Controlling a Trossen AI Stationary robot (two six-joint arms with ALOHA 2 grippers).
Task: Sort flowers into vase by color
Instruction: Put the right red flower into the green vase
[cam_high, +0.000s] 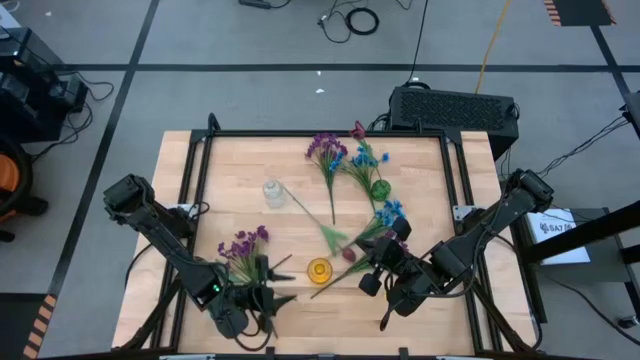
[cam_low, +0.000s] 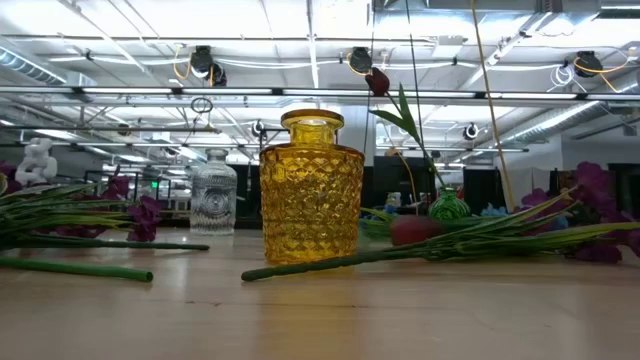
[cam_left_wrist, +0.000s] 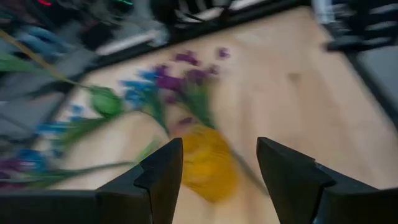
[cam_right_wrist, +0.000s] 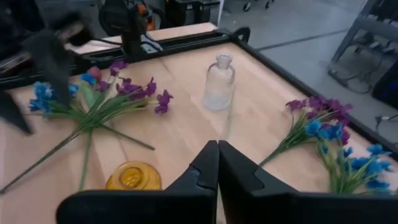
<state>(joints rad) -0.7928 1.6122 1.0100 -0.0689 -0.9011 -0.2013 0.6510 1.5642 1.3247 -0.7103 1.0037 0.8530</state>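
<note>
1. The flowers lay spread over the wooden counter (cam_high: 240, 170), and most were not in a vase yet.
2. On the left, a purple bunch (cam_high: 243, 246) lay close to the left gripper (cam_high: 262, 296). Its jaws stood partly open and held nothing. It pointed toward the yellow vase (cam_high: 319, 268), maybe getting ready to pick a flower.
3. A clear vase (cam_high: 272, 193) stood empty farther back on the counter.
4. In the middle, the yellow vase stood upright, so stems could drop in from above. A long green stem (cam_low: 330, 262) lay just in front of it.
5. Behind it, a purple and blue bunch (cam_high: 338, 155) lay near a small green vase (cam_high: 380, 188), which seemed to have a red flower (cam_high: 358, 131) in it.
6. On the right, the right gripper (cam_high: 368, 278) hung over the counter near the blue flowers (cam_high: 390, 212). Its jaws were shut tight with nothing between them.
</note>
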